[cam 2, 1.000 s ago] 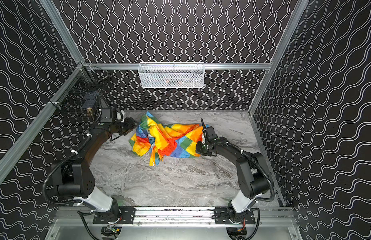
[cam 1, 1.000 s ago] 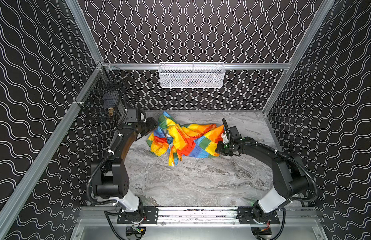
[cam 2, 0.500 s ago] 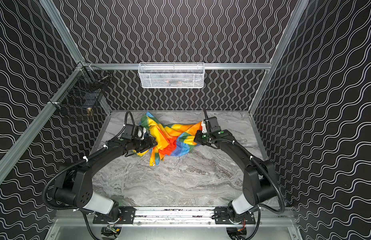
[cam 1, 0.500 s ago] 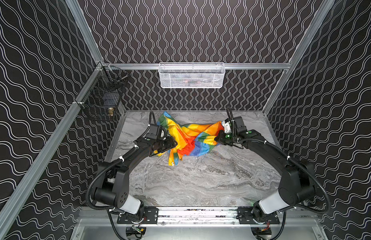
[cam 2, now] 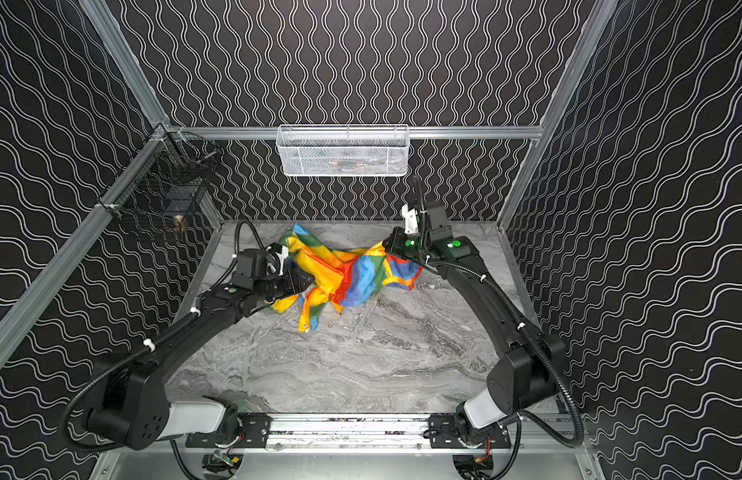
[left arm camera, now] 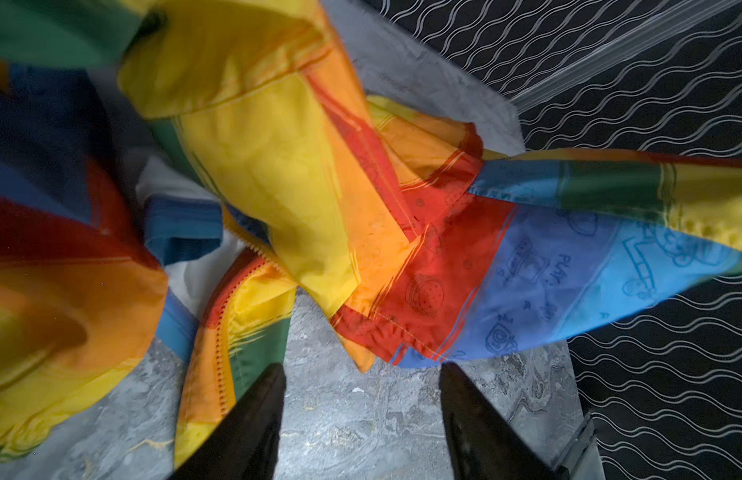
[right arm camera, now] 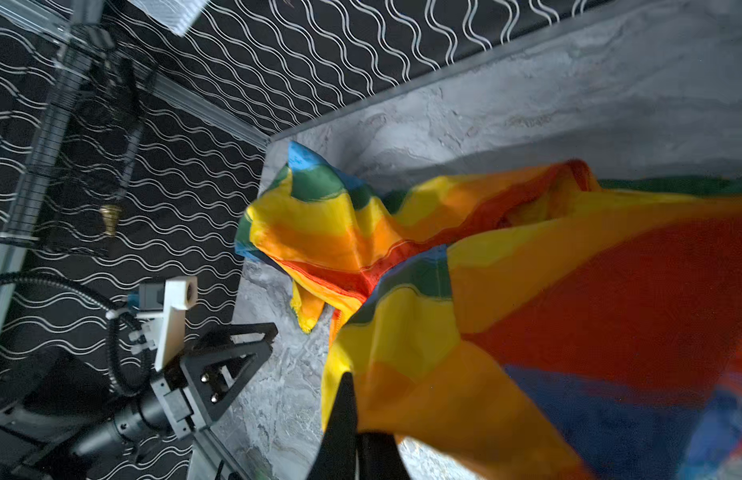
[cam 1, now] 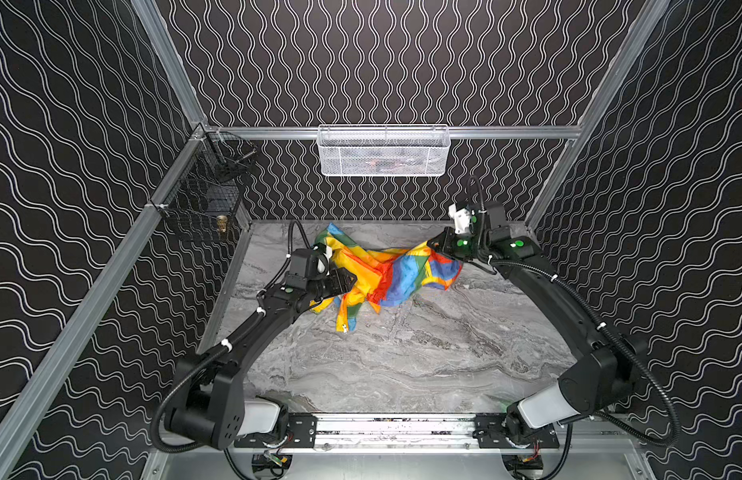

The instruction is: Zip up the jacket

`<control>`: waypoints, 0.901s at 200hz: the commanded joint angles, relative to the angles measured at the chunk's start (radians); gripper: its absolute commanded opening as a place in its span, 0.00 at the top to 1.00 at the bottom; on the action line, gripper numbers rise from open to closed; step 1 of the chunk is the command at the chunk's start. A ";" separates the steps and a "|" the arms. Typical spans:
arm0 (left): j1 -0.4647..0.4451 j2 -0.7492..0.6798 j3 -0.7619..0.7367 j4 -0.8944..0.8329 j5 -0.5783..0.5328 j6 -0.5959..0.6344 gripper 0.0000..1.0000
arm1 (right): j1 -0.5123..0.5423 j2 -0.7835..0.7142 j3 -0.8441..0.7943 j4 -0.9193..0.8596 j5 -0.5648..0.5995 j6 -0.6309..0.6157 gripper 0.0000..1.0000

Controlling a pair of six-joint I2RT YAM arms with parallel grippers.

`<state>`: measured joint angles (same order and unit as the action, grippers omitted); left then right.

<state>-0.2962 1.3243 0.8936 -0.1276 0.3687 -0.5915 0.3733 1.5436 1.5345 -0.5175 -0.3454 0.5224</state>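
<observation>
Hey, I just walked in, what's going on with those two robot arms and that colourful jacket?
Two robot arms are working on a rainbow-striped jacket that lies bunched up on the grey marbled table. The right gripper is shut on one end of the jacket and holds that end raised. The left gripper hovers above the other end with its jaws open, holding nothing. The orange zipper is undone, so the zipping has not started.

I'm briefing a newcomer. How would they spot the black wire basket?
At the enclosure's far left corner, the black wire basket hangs from the side rail. Unlike the white mesh basket on the back rail, it is dark and shows a small brass piece.
</observation>
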 commanded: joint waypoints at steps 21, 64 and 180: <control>-0.033 -0.106 -0.044 0.127 0.031 0.110 0.35 | 0.001 0.032 0.134 -0.027 -0.024 -0.015 1.00; -0.149 -0.162 0.010 0.095 -0.096 0.250 0.33 | 0.002 0.071 0.273 -0.046 -0.061 -0.006 1.00; -0.403 0.074 0.339 0.058 -0.363 0.533 0.30 | 0.001 0.036 0.376 -0.019 -0.175 0.050 1.00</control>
<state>-0.6903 1.3560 1.1820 -0.1173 0.0044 -0.1005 0.3740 1.5955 1.9015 -0.5785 -0.4770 0.5602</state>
